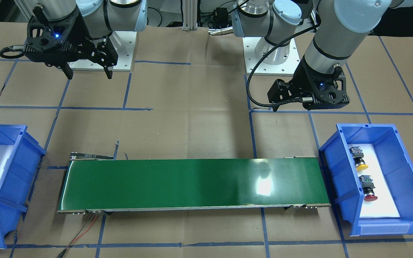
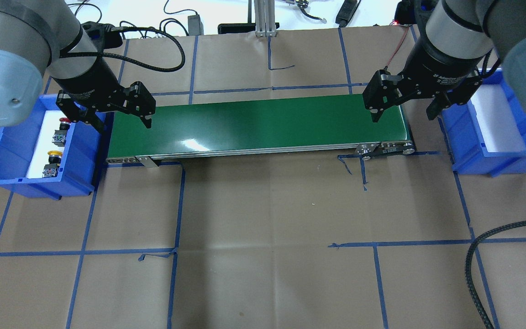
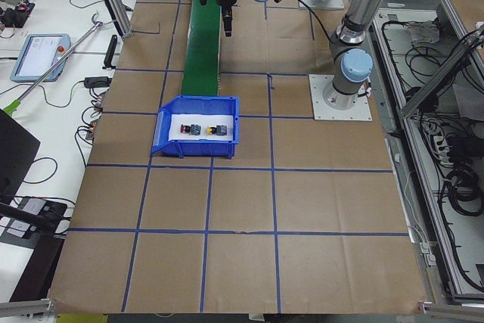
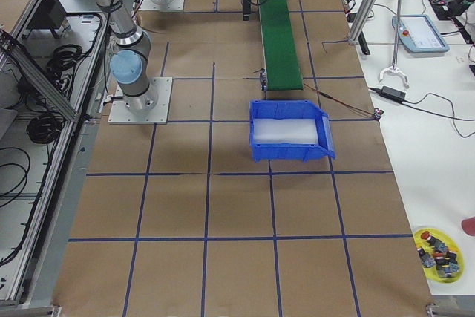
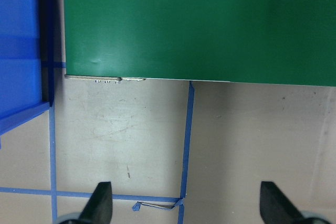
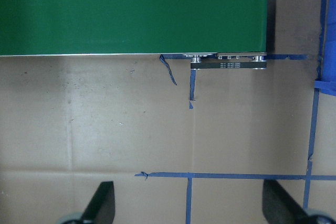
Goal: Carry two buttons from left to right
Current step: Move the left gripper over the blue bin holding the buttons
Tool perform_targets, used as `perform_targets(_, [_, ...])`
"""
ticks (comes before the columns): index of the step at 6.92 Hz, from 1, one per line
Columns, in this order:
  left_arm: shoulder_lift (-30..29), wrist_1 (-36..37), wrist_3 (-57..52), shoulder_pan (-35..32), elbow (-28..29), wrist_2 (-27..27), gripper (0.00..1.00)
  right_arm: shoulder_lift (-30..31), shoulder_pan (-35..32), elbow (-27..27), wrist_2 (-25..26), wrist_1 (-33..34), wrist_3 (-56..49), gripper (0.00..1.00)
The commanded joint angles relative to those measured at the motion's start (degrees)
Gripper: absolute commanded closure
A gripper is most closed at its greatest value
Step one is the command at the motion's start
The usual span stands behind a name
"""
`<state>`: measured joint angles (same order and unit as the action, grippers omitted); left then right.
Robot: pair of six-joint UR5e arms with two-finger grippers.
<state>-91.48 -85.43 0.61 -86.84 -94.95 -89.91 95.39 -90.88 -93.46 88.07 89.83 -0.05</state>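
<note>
Your left gripper (image 2: 123,124) hangs spread wide, the red button (image 2: 65,121) and yellow button (image 2: 54,156) in the blue bin (image 2: 12,137) ahead, past its outer finger. Your right gripper (image 2: 403,118) gapes too.

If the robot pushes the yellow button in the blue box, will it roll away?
The yellow button lies on its side on the white pad in the blue bin. Its round cap might let it roll a little, but the square grey back would probably stop it. It looks small and hard, so it is likely light and stiff.
</note>
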Motion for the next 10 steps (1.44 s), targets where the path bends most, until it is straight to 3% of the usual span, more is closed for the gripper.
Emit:
perform_targets(1, [-0.01,0.0,0.0,0.0,0.03,0.0,0.0,0.24,0.0,0.04,0.0,0.0,0.05,0.0])
perform_targets(8, [0.78,0.0,-1.4,0.79,0.29,-0.44,0.0,0.15,0.0,-0.05,-0.09,-0.18,0.14,0.0])
perform_targets(10, [1.22,-0.26,-9.28,6.03,0.99,-0.62,0.0,0.24,0.0,-0.05,0.0,-0.18,0.14,0.0])
